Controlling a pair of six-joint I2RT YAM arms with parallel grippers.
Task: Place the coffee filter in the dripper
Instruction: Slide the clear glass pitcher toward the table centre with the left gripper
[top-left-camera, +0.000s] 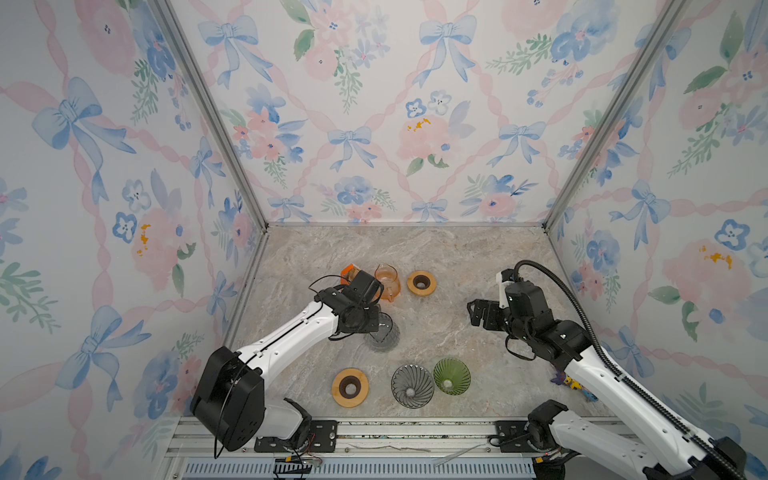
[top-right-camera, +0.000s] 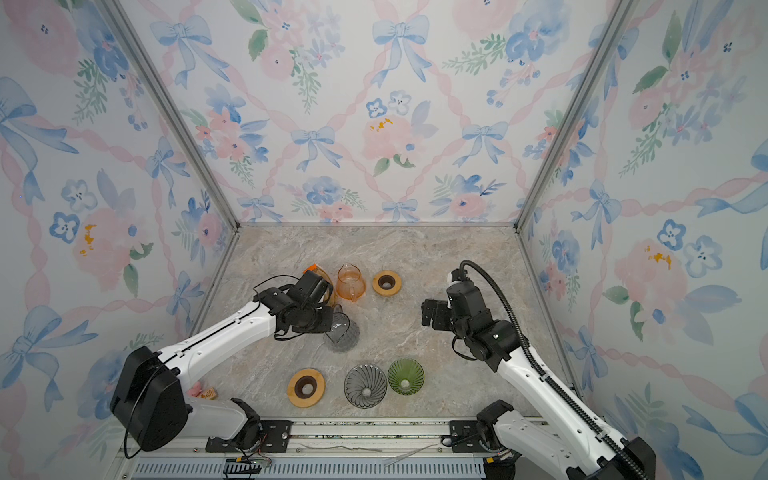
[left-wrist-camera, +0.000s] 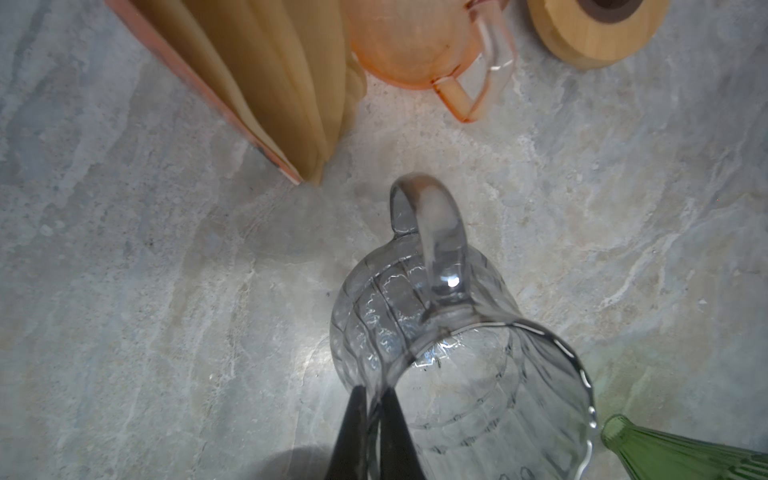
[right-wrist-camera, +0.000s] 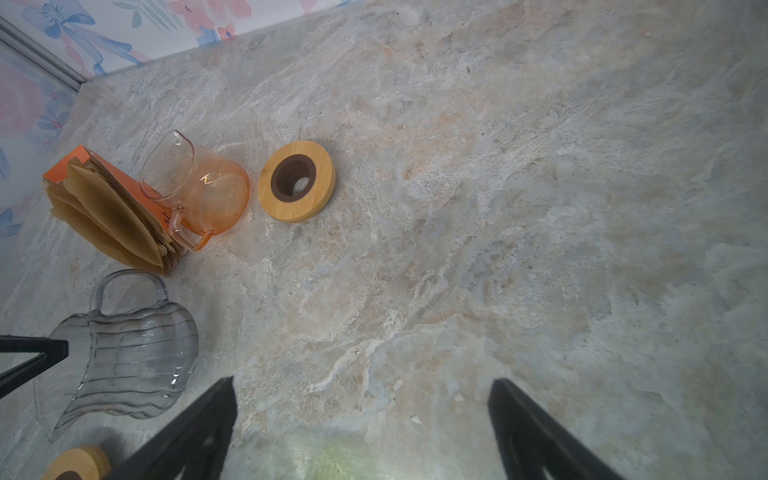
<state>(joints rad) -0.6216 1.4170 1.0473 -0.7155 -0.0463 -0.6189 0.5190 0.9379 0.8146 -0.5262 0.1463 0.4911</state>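
**Left gripper** (left-wrist-camera: 372, 392): clenched on the rim of the grey jug (left-wrist-camera: 457, 374), with the glass wall between its fingers (whether the jug's base rests on the counter (top-left-camera: 457, 257) cannot be told).

**Right gripper** (right-wrist-camera: 363, 384): released, jaws wide apart, above bare counter right of centre.

**Coffee filters** (right-wrist-camera: 112, 216): a stack of brown paper cones standing in an orange box (right-wrist-camera: 70, 164). The box is in the back half of the counter, left of centre, just beside the orange jug (right-wrist-camera: 216, 195).

**Drippers:** the grey dripper (top-left-camera: 412, 385) and green dripper (top-left-camera: 451, 376) sit side by side near the front edge. Each shows its bare ribbed inner wall down to the outlet hole, and the filter is not yet placed.

**Wooden rings:** the front ring (top-left-camera: 350, 387) lies left of the grey dripper. The back ring (top-left-camera: 421, 283) lies beside the orange jug.
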